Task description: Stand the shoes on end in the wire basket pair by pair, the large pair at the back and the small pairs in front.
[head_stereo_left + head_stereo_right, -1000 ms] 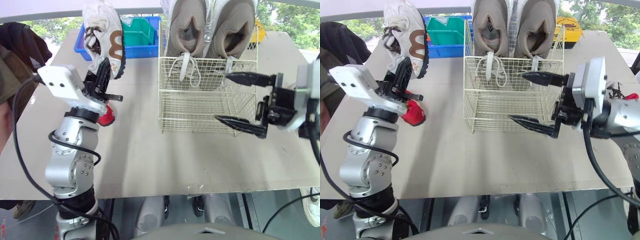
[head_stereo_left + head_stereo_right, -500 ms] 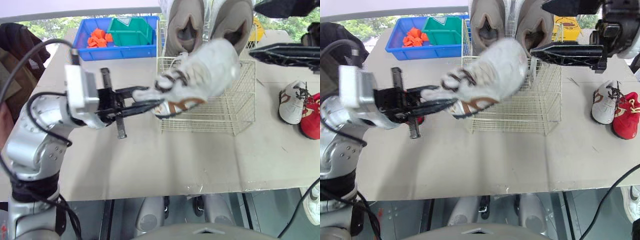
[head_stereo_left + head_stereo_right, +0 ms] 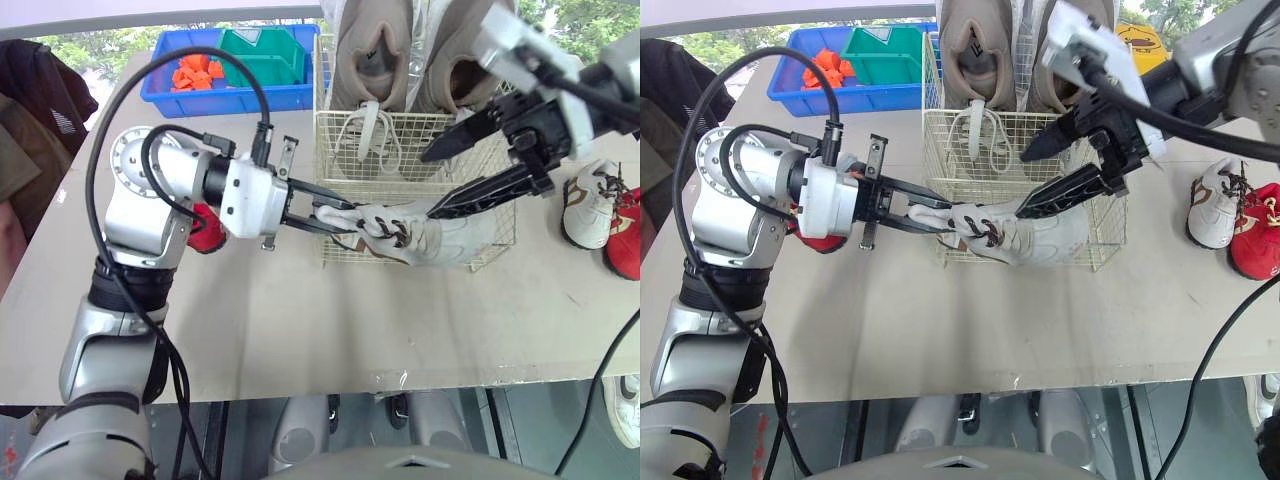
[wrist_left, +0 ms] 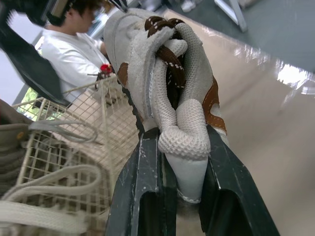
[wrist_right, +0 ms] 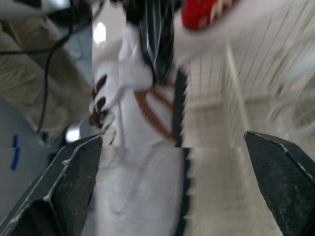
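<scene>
Lowered from overhead, now level across the front wall of the cream wire basket, seemingly outside it, not yet on end: white knit sneaker with brown laces. Toe toward robot's right, long axis horizontal. Heel pinched in left gripper; right gripper spread wide at the toe.
</scene>
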Available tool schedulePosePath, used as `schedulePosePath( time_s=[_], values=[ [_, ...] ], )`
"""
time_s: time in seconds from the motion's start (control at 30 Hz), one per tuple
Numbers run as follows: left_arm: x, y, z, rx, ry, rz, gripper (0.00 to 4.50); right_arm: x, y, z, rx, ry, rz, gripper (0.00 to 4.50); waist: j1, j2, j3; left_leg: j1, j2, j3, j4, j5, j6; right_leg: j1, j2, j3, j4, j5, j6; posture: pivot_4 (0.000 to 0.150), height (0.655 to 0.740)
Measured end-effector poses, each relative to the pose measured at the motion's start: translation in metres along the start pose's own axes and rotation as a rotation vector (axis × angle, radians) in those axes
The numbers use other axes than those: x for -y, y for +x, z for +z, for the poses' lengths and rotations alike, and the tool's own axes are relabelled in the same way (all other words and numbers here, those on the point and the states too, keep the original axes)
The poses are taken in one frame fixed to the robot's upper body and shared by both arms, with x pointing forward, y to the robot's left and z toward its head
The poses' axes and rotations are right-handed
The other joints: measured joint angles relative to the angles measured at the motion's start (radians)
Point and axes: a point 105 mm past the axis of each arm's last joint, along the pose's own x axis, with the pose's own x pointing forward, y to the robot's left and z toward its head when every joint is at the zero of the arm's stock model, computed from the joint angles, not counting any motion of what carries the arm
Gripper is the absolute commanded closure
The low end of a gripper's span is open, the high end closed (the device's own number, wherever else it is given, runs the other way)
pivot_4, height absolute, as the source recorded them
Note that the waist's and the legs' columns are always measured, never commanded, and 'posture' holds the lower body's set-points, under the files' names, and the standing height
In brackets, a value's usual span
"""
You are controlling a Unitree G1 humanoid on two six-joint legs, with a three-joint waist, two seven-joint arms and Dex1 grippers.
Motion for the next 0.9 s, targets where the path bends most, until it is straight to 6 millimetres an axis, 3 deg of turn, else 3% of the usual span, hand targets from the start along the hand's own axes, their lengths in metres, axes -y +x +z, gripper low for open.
schedulePosePath(
  time_s=[0.1, 0.13, 0.3, 0.33, 0.37, 0.4, 0.47, 0.6, 0.7, 0.77, 0.9],
  values=[
    [-0.006, 0.003, -0.002, -0.013, 0.051, -0.003, 4.24, 0.008, 0.012, -0.010, -0.089, 0.016, -0.019, 1.22, -0.001, 0.000, 0.000, 0.000, 0.000, 0.000, 0.000, 0.000, 0.000, 0.000, 0.000, 0.000, 0.000, 0.000, 0.000, 0.150, 0.7400],
    [-0.006, 0.004, -0.004, -0.028, 0.064, -0.015, 4.24, 0.009, 0.017, -0.014, -0.116, 0.017, -0.015, 1.86, -0.001, 0.000, 0.000, 0.000, 0.000, 0.000, 0.000, 0.000, 0.000, 0.000, 0.000, 0.000, 0.000, 0.000, 0.000, 0.150, 0.7400],
    [-0.006, 0.009, -0.006, -0.031, 0.111, -0.021, 4.24, 0.012, 0.020, -0.017, -0.154, 0.004, -0.014, 4.02, -0.001, 0.000, 0.000, 0.000, 0.000, -0.001, 0.000, 0.000, 0.000, 0.000, 0.000, 0.000, 0.001, 0.000, 0.000, 0.150, 0.7400],
    [-0.006, 0.009, -0.005, -0.029, 0.117, -0.016, 3.75, 0.011, 0.019, -0.016, -0.154, 0.002, -0.015, 4.31, -0.001, 0.000, 0.000, 0.000, 0.000, -0.001, 0.000, 0.000, 0.000, 0.000, 0.000, 0.000, 0.001, 0.000, 0.000, 0.150, 0.7400],
    [-0.008, 0.008, -0.004, -0.022, 0.122, 0.002, 3.09, 0.011, 0.017, -0.016, -0.152, 0.000, -0.017, 4.40, 0.000, 0.000, 0.000, 0.000, 0.000, -0.001, 0.000, 0.000, 0.000, 0.000, 0.000, 0.000, 0.001, 0.000, 0.000, 0.150, 0.7400],
    [-0.010, 0.007, -0.003, -0.014, 0.122, 0.018, 2.90, 0.012, 0.015, -0.016, -0.149, 0.001, -0.023, 4.40, 0.000, 0.000, 0.000, 0.000, 0.000, -0.001, 0.000, 0.000, 0.000, 0.000, 0.000, 0.000, 0.001, 0.000, 0.000, 0.150, 0.7400],
    [-0.019, -0.003, 0.002, 0.023, 0.051, 0.122, 1.86, 0.010, 0.009, -0.013, -0.105, 0.003, -0.024, 4.40, -0.001, 0.000, 0.000, 0.000, 0.001, -0.001, 0.001, 0.000, 0.000, 0.000, 0.000, 0.000, 0.002, 0.000, 0.001, 0.150, 0.7400],
    [-0.040, -0.040, 0.011, 0.169, -0.391, 0.447, 0.00, 0.005, -0.009, -0.005, 0.048, 0.042, 0.001, 4.40, -0.011, 0.000, 0.000, 0.001, 0.001, -0.003, 0.001, 0.000, 0.000, 0.000, -0.001, -0.001, 0.005, 0.000, 0.002, 0.150, 0.7400],
    [-0.035, -0.077, 0.006, 0.272, -0.805, 0.683, 0.00, -0.003, -0.013, -0.009, 0.178, 0.090, 0.052, 4.41, -0.023, 0.000, 0.000, 0.003, 0.002, -0.004, 0.000, 0.000, 0.000, 0.000, -0.002, -0.001, 0.009, 0.000, 0.003, 0.150, 0.7400],
    [-0.020, -0.085, 0.001, 0.312, -0.993, 0.743, 0.00, -0.006, -0.010, -0.011, 0.244, 0.090, 0.062, 4.42, -0.028, 0.000, 0.000, 0.004, 0.002, -0.004, 0.000, 0.001, -0.001, 0.000, -0.002, -0.001, 0.011, 0.000, 0.003, 0.150, 0.7400],
    [0.019, -0.062, 0.010, 0.450, -1.287, 0.731, 0.00, -0.008, -0.001, -0.006, 0.429, 0.049, 0.021, 4.42, -0.026, -0.001, 0.000, 0.005, 0.001, -0.005, 0.001, 0.002, -0.005, 0.000, -0.004, 0.001, 0.014, 0.000, 0.002, 0.150, 0.7400]
  ],
)
